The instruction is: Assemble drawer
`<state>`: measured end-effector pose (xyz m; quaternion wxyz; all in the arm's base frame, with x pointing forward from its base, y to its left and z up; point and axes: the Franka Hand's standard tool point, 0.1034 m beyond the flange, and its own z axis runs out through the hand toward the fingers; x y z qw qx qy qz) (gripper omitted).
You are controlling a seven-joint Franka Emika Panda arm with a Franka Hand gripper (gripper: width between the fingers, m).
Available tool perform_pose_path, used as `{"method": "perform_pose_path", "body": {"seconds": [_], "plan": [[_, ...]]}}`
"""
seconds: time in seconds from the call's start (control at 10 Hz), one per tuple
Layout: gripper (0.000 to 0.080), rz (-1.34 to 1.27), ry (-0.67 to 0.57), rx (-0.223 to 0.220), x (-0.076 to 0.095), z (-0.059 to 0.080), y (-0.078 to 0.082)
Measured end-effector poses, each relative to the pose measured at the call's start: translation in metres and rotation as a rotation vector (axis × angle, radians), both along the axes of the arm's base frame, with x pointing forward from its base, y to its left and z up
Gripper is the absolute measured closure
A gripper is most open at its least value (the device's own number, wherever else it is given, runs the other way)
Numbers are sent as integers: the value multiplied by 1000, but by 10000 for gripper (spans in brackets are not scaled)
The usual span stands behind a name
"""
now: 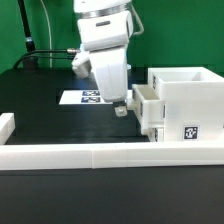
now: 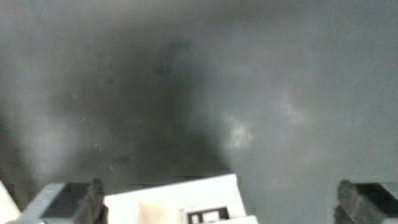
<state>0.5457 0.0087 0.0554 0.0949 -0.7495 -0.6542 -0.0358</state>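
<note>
The white drawer housing [image 1: 190, 105] stands at the exterior view's right, with a square tag on its front. One white tray [image 1: 148, 106] sticks partly out of the housing's left side. My gripper [image 1: 120, 106] hangs just left of that tray's outer end, close to it; I cannot tell whether it touches. In the wrist view my gripper [image 2: 221, 190] is open, its dark fingers [image 2: 71, 205] wide apart. A white tagged piece [image 2: 178, 205] lies between them, ungripped; I cannot tell whether it is the tray. A second tray shows below the open one.
The marker board [image 1: 82, 97] lies flat on the black table behind my gripper. A long low white border wall [image 1: 100, 155] runs along the front, with a short piece [image 1: 8, 124] at the exterior view's left. A green backdrop stands behind.
</note>
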Motion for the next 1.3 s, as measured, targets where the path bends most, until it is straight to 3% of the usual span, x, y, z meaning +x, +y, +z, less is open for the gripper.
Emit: {"method": "perform_pose_path", "body": {"seconds": [0.3, 0.8, 1.0, 1.2, 1.3], "plan": [[151, -21, 9, 2, -1, -1, 14], [151, -39, 15, 1, 0, -1, 21], [151, -50, 19, 0, -2, -2, 16], [151, -91, 0, -11, -12, 0, -4], [151, -91, 4, -12, -14, -1, -5]]}}
